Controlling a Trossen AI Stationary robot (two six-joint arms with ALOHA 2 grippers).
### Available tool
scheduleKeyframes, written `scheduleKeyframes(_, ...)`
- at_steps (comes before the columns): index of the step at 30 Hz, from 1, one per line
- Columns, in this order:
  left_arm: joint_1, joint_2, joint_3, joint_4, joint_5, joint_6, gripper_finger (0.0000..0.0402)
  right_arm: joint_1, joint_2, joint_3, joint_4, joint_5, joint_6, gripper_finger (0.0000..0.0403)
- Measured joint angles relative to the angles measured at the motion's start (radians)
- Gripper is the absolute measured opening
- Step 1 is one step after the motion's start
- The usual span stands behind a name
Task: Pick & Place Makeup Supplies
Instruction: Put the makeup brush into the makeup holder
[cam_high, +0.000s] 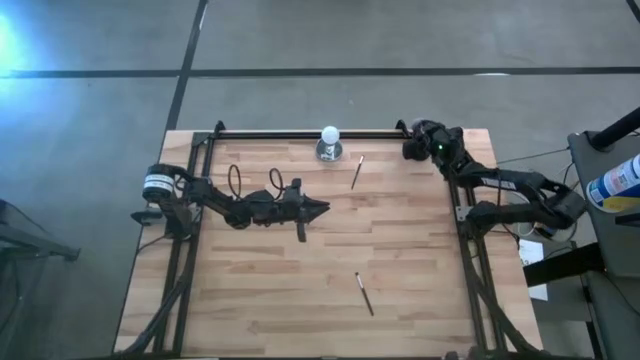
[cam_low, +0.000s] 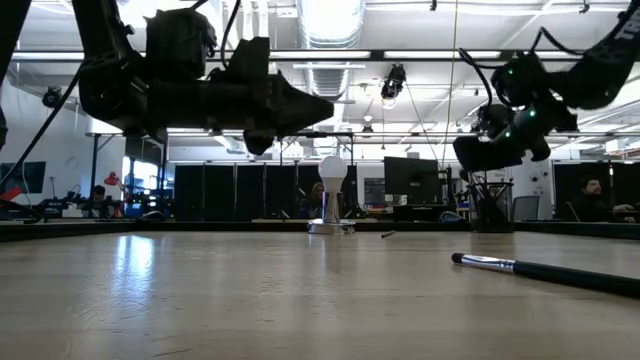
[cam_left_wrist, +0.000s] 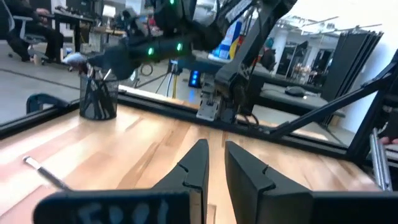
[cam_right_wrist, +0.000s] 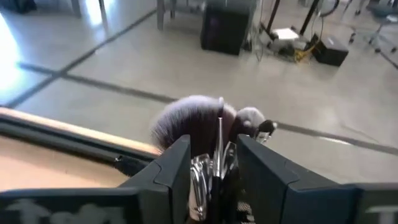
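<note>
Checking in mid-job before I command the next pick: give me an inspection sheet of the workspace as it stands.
Surface: wooden table, no spills seen.
Job's things: one makeup brush lies near the far edge and another brush lies near the front. More brushes stand in the black cup at the far right corner.
Clutter: white light bulb on a silver base at the far edge.
Grippers: left gripper hovers over mid-table; right gripper is at the cup, among the brush heads.
Cables: loops on the left arm, clear of the brushes.
Surroundings: bottle on a side stand, a person beyond the table.
</note>
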Motion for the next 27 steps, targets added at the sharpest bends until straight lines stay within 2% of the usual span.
scheduleKeyframes(5,0.0,0.0,-0.037,-0.01,-0.017,0.002,0.0045,0.014,-0.103,0.082,-0.259,-0.007,0.014,0.0122)
scheduleKeyframes(13,-0.002,0.0,-0.137,-0.009,-0.083,-0.026,0.0037,0.149,-0.266,0.175,-0.491,-0.01,0.084,0.0021)
scheduleKeyframes(15,-0.002,0.0,-0.154,-0.009,-0.097,-0.029,0.0031,0.213,-0.269,0.192,-0.51,-0.01,0.131,0.0013)
scheduleKeyframes(21,-0.013,0.0,-0.189,-0.007,-0.175,-0.03,0.001,0.39,-0.152,0.235,-0.518,-0.005,0.296,0.0009)
scheduleKeyframes(27,-0.021,0.0,-0.187,-0.001,-0.183,-0.044,0.0001,0.456,0.084,0.323,-0.521,-0.03,0.456,0.0009)
